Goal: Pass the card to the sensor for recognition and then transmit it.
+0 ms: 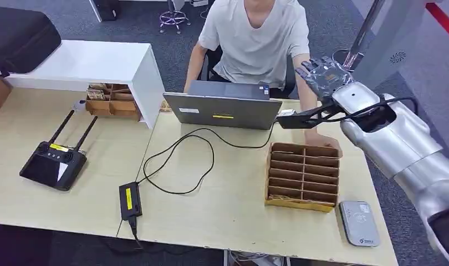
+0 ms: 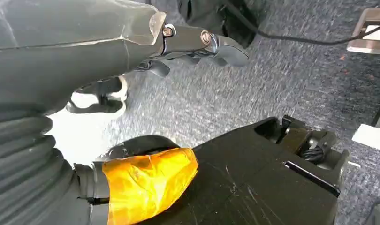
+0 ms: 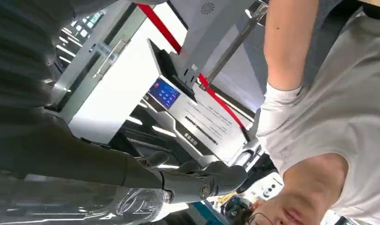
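Starting with the card: it can't really be picked out. The brown strips lying low in the slots of the cardboard divider box might be cards, but at this size that can't be told.

The sensor, a flat grey reader, is lying on the table at the near right corner, just beside the box.

The right hand is raised well above the box, up by the person's arm. Its fingers are spread and nothing is seen in them. In the right wrist view the fingers are stretched out loosely, again with nothing held.

The left hand is seen in the left wrist view hanging over grey carpet, with its fingers loosely bent and nothing in them.

A person in a light t-shirt is seated across the table, with one hand resting at the far edge of the box.

A silver laptop is set in front of them. A black cable loops from it to a power brick near the front edge.

Further left, a black controller with two antennas is lying on the table. A white shelf with a black case on top stands behind it.
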